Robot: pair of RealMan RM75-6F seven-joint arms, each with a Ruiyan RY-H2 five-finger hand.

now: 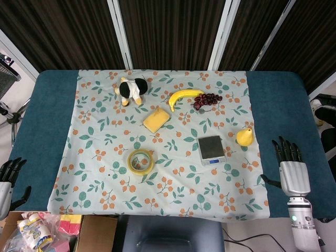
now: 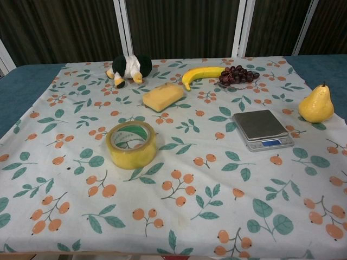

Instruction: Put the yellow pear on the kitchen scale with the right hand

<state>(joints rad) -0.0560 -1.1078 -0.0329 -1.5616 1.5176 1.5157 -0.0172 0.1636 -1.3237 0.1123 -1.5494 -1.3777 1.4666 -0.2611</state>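
Observation:
The yellow pear (image 1: 244, 137) (image 2: 316, 105) stands upright on the flowered cloth, to the right of the kitchen scale (image 1: 211, 149) (image 2: 262, 129), whose grey platform is bare. My right hand (image 1: 291, 167) is held open above the blue table, fingers spread, to the right of and nearer than the pear, apart from it. My left hand (image 1: 8, 178) is held open above the table's left edge, far from both. Neither hand shows in the chest view.
On the cloth lie a roll of yellow tape (image 1: 140, 161) (image 2: 131, 143), a yellow sponge (image 1: 156, 120) (image 2: 163, 96), a banana (image 1: 185, 96) (image 2: 202, 74), dark grapes (image 1: 207, 100) (image 2: 238, 75) and a black-and-white plush toy (image 1: 131, 90) (image 2: 128, 67). Boxes (image 1: 63, 231) sit below the front edge.

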